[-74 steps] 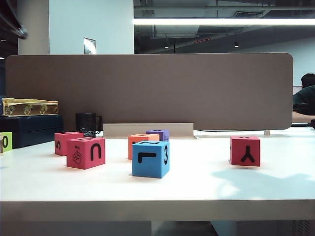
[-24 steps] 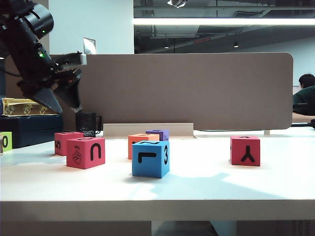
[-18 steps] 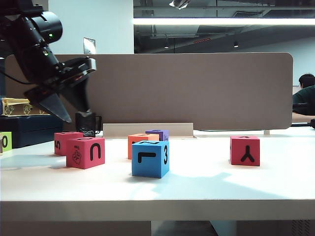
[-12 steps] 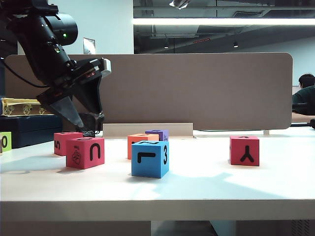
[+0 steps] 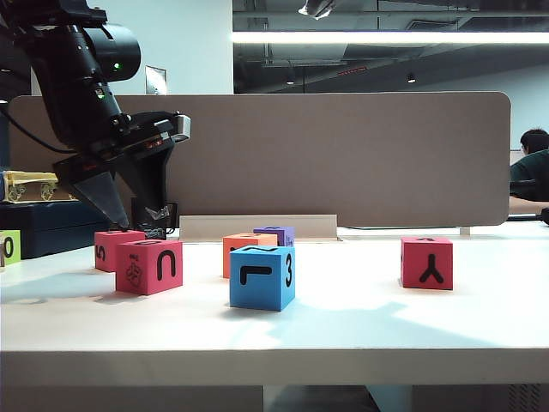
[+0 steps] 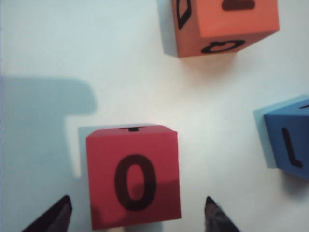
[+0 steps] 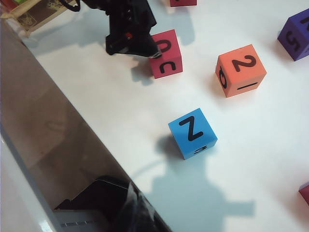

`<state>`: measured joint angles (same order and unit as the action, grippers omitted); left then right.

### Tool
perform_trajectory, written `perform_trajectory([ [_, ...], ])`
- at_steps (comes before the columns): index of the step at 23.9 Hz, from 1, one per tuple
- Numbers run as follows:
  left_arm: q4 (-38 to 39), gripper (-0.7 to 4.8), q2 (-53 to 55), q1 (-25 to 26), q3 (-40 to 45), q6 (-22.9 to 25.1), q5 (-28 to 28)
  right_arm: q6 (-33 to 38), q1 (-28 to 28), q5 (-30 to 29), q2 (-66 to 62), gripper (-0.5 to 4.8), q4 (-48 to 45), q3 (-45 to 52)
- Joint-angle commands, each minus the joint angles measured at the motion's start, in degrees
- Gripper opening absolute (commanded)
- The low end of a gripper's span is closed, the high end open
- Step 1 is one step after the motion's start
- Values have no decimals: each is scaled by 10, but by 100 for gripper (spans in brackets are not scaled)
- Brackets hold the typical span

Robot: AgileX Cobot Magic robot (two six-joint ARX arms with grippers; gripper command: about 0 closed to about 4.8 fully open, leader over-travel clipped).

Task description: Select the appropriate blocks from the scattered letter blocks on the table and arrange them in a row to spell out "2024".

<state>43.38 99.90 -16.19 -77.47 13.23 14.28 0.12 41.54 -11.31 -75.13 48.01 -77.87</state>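
Left claw [image 5: 133,225] hangs over the back-left part of the white bench [image 5: 343,330], fingers spread wide, nothing between them. In the left wrist view its two dark fingertips [image 6: 50,220] flank a red foam cube [image 6: 133,176] with a black "0" on top; no contact visible. That same cube shows a "U" on its front face in the exterior view [image 5: 150,266].

Right claw [image 7: 137,217]: only a dark blurred piece shows in its own wrist view, well off the cubes; jaws are together, empty.

Cube layout, exterior view:
- red foam cube marked "5" [image 5: 110,249], just behind the "U" cube, toward the bench's left edge
- orange foam cube [image 5: 244,251] mid-bench, "2" on top in the right wrist view [image 7: 240,70]
- blue foam cube marked "L" and "3" [image 5: 262,276], in front of the orange one, nearer the front edge
- purple foam cube [image 5: 279,233] behind the orange one
- red foam cube marked "Y" [image 5: 427,263], alone toward the right side
- yellow-green block marked "0" [image 5: 10,247] at the far left edge

Cubes are scattered; no row formed.
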Motion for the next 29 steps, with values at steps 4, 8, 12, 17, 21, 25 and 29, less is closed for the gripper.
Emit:
perform_trajectory([
  [4,-18,386,11,0,-2,-1,-2,-2,2,1,1,-5,-3,-3],
  [8,-19,406,34,-3,-2,-2,-2,-2,2,1,1,-5,-2,-3],
  [12,-27,403,48,-6,-1,-2,-1,-2,2,1,1,-5,-3,-3],
  [17,-33,343,74,-7,0,-2,-2,-2,2,3,1,-5,-2,-3],
  [21,-52,263,80,-7,0,-5,-2,-2,2,13,1,-5,-3,-3],
  [25,-77,263,80,-7,0,-24,-2,-2,2,13,1,-5,-3,-3],
  [29,-141,263,81,-7,0,-43,-2,-2,2,13,1,-5,-2,-3],
])
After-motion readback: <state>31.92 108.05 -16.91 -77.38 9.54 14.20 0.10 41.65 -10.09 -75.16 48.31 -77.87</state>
